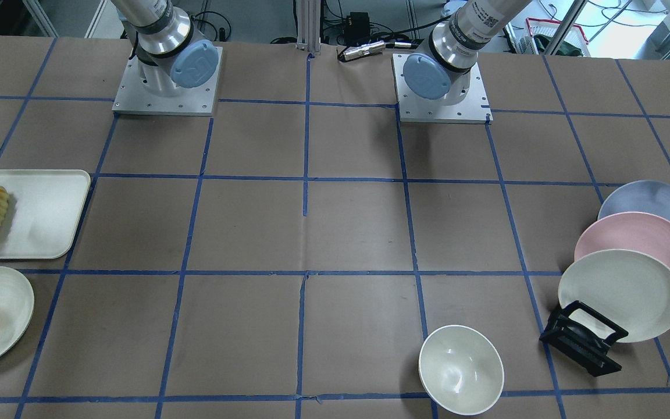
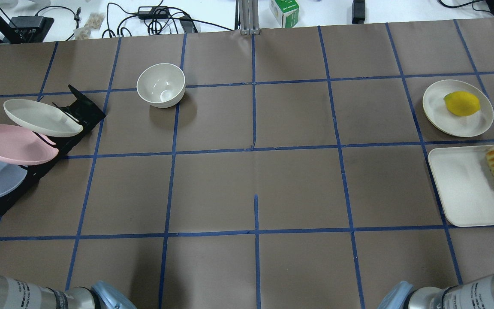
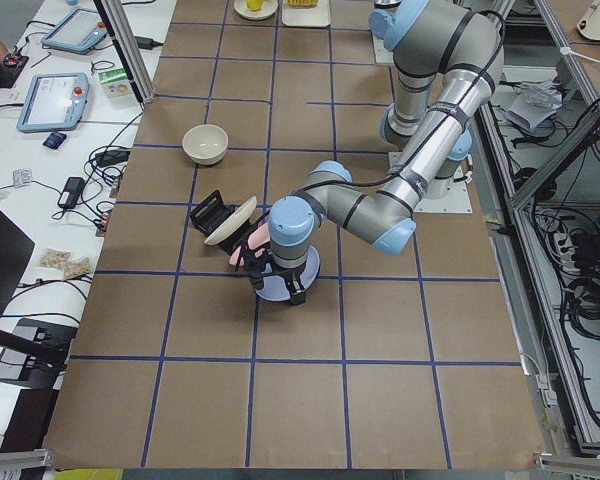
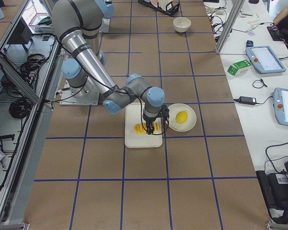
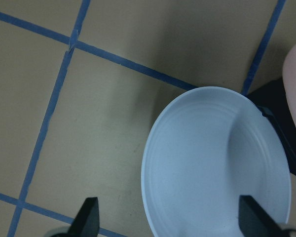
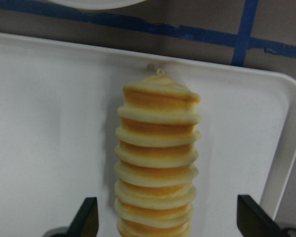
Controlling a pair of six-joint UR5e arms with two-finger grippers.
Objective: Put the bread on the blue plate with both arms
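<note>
Jaws open both sides: wrist views show right jaws straddling bread (image 6: 157, 163), left jaws over blue plate (image 5: 212, 163); overhead hides that.

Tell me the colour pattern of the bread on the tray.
The bread has orange bands alternating with pale-yellow ridges, clearest in the right wrist view.

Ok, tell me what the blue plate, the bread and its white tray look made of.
The blue plate: probably matte plastic or melamine; dull even sheen, faint moulded rings. The bread: likely a foam or plastic replica; segments too uniform, smooth-skinned. The white tray: seemingly matte plastic; thin rounded raised rim, no glaze shine.
</note>
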